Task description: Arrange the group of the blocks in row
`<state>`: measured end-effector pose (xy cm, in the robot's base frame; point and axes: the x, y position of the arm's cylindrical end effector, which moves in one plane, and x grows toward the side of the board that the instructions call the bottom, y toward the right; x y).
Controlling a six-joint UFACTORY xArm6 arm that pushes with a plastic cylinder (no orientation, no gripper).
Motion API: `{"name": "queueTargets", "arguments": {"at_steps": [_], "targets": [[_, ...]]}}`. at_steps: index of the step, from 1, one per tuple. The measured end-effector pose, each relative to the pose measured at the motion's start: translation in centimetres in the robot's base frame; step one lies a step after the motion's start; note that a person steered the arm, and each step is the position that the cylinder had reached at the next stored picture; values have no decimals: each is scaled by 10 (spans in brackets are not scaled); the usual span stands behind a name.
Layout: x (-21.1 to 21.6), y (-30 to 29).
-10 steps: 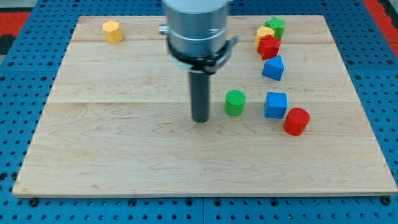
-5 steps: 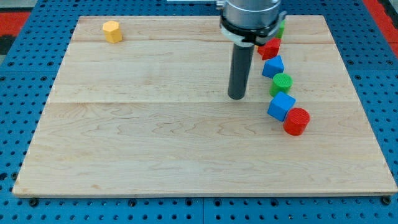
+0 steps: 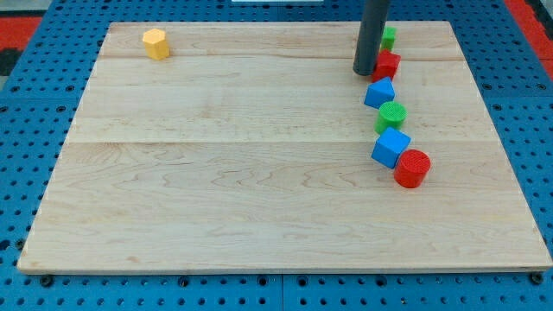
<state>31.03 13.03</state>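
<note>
Since tip [image 3: 364, 72] moved across board | touches red block [image 3: 386, 65] | row unchanged

Pale wooden board [image 3: 216, 173] – lies on blue pegboard [image 3: 26, 173]; red patches at top corners.

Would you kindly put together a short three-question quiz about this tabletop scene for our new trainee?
1. True or false: my tip sits at the view's left of the red block near the top of the line.
2. Which block lies far from the others? A) yellow block B) green cylinder C) blue cube
3. Fill in: the lowest piece in the line is the red ____.

Key: 1 true; 2 A; 3 cylinder.
</note>
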Motion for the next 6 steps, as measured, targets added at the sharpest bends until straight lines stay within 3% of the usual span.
{"name": "queueTargets", "arguments": {"at_steps": [1, 2, 3, 6], "targets": [[4, -28], [-42, -81], [-75, -48], [-63, 13]]}}
